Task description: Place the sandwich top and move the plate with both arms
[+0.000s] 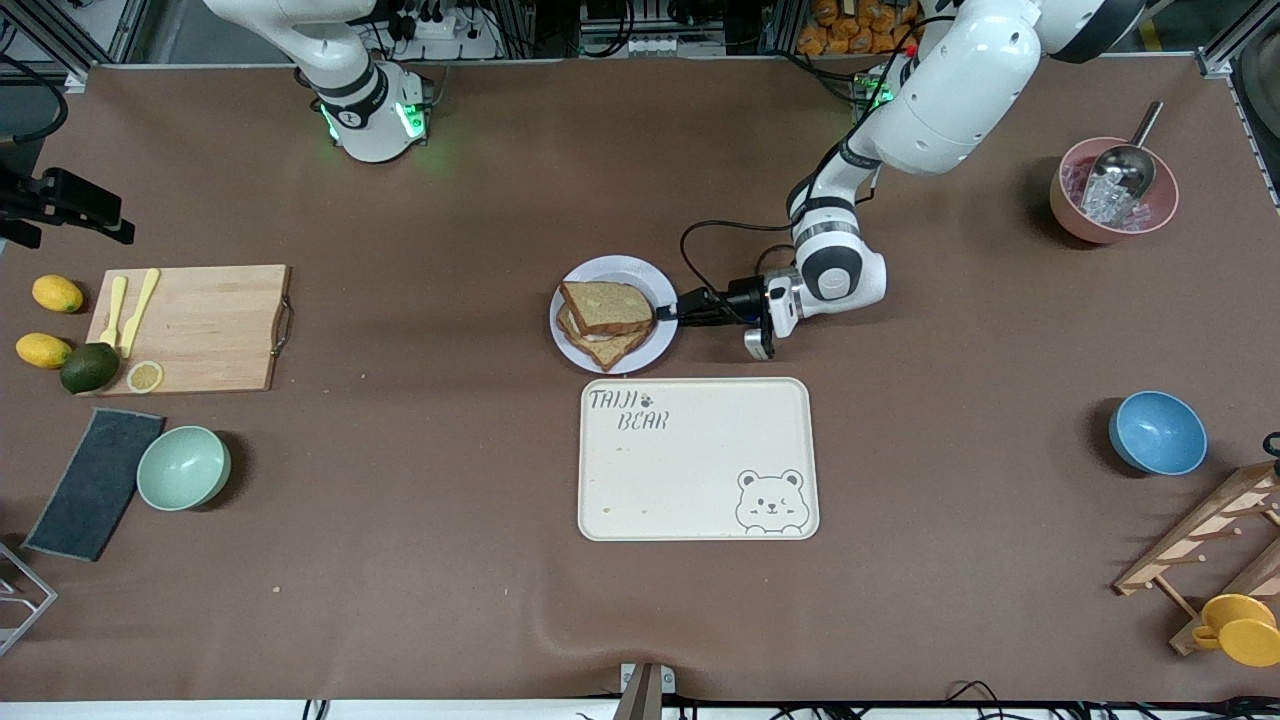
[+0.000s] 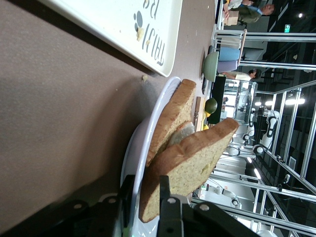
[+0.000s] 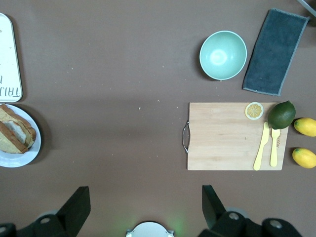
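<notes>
The sandwich top (image 1: 607, 306), a brown bread slice, lies on the stacked sandwich on the white plate (image 1: 625, 270) at the table's middle. My left gripper (image 1: 663, 311) is low at the plate's rim on the left arm's side. In the left wrist view the left gripper (image 2: 145, 190) is closing, still partly open, around the plate rim (image 2: 136, 148), one finger under it and one above, by the corner of the top slice (image 2: 197, 158). My right gripper (image 3: 143, 207) is open and empty, high over the table near its base; its arm waits. The plate (image 3: 19, 159) also shows there.
The cream bear tray (image 1: 690, 480) lies just nearer the front camera than the plate. A cutting board (image 1: 200, 325), lemons, an avocado, a green bowl (image 1: 183, 467) and a dark cloth sit toward the right arm's end. A blue bowl (image 1: 1157, 432), a pink bowl (image 1: 1075, 215) and a wooden rack sit toward the left arm's end.
</notes>
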Tool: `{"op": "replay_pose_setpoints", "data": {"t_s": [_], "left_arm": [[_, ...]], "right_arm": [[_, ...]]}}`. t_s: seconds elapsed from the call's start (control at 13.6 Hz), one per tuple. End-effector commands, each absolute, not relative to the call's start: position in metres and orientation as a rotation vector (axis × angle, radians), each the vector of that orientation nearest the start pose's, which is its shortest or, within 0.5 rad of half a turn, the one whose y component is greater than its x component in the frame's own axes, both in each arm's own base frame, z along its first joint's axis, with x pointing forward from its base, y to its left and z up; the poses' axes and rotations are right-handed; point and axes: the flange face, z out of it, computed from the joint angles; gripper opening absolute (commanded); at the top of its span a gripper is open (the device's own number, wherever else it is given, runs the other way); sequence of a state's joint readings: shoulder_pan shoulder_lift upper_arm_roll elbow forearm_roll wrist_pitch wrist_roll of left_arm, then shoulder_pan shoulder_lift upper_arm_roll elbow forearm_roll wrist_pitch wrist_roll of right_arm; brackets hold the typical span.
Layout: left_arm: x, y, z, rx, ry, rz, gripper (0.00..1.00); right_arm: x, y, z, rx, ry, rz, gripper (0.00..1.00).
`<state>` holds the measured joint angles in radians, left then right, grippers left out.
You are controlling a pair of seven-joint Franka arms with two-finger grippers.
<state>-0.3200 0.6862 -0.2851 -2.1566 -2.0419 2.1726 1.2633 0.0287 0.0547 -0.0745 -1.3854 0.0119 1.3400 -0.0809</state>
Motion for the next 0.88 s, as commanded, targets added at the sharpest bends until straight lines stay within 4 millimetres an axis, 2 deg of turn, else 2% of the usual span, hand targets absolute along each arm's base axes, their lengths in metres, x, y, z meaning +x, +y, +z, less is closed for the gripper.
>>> {"op": "replay_pose_setpoints", "data": {"t_s": [0.0, 0.15, 0.81], "left_arm": [[0.403, -0.34, 0.062, 1.857, 0.156, -0.017, 0.21], [0.403, -0.339, 0.062, 1.857, 0.157, -0.016, 0.18], [0.406, -0.338, 0.064, 1.854, 0.16, -0.012, 0.06]], "right_arm": [[0.531, -0.021, 0.652, -3.132, -0.079, 0.108, 1.0], [0.537, -0.011, 0.65, -3.135, -0.111, 0.075, 1.0], [0.543, -0.013, 0.645, -3.125, -0.093, 0.061, 1.0]]}}
